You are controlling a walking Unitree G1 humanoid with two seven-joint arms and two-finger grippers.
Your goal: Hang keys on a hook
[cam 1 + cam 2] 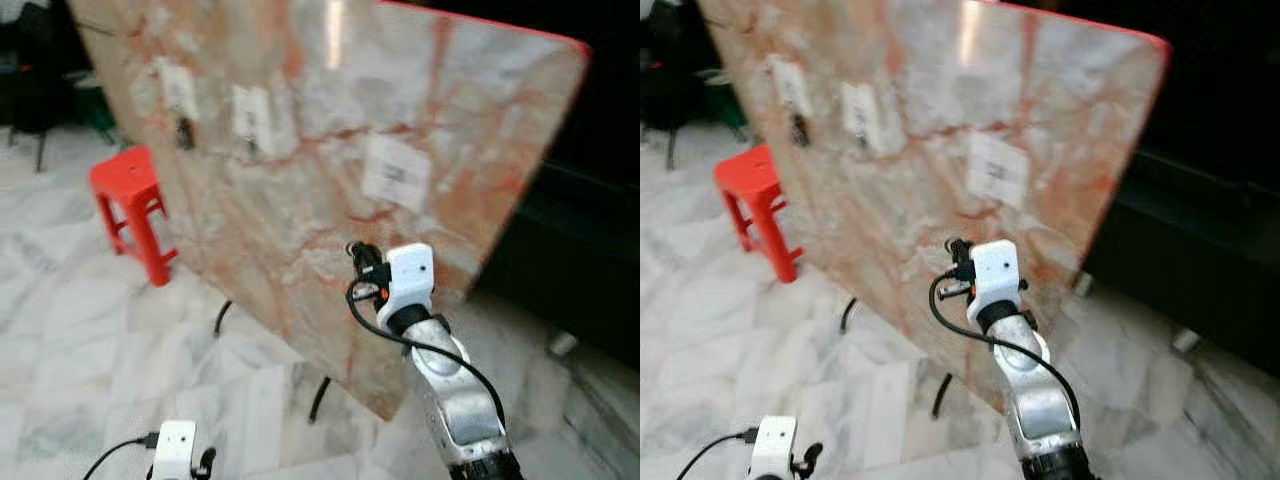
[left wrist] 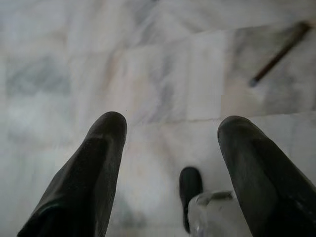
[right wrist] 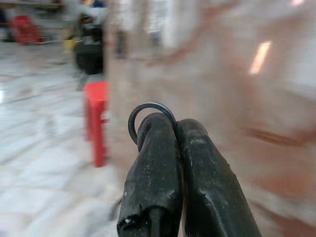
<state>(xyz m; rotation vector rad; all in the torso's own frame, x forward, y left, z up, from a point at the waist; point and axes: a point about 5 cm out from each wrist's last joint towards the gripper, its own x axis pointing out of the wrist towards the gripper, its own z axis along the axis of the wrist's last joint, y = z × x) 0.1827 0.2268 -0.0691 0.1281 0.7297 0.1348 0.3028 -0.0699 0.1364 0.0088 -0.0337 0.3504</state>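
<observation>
My right gripper (image 1: 358, 250) is raised in front of a tilted pink marble board (image 1: 300, 150), close to its lower part. Its fingers (image 3: 168, 143) are shut on a dark key ring (image 3: 140, 111), whose loop sticks out past the fingertips. The board carries several white labels (image 1: 396, 172), and small dark things (image 1: 185, 133) hang under the two on the left. My left gripper (image 2: 170, 128) hangs low over the marble floor, open, with nothing between its fingers.
A red plastic stool (image 1: 135, 205) stands on the floor left of the board. Dark stand legs (image 1: 320, 395) and a cable lie under the board. Dark furniture (image 1: 590, 260) sits to the right behind it.
</observation>
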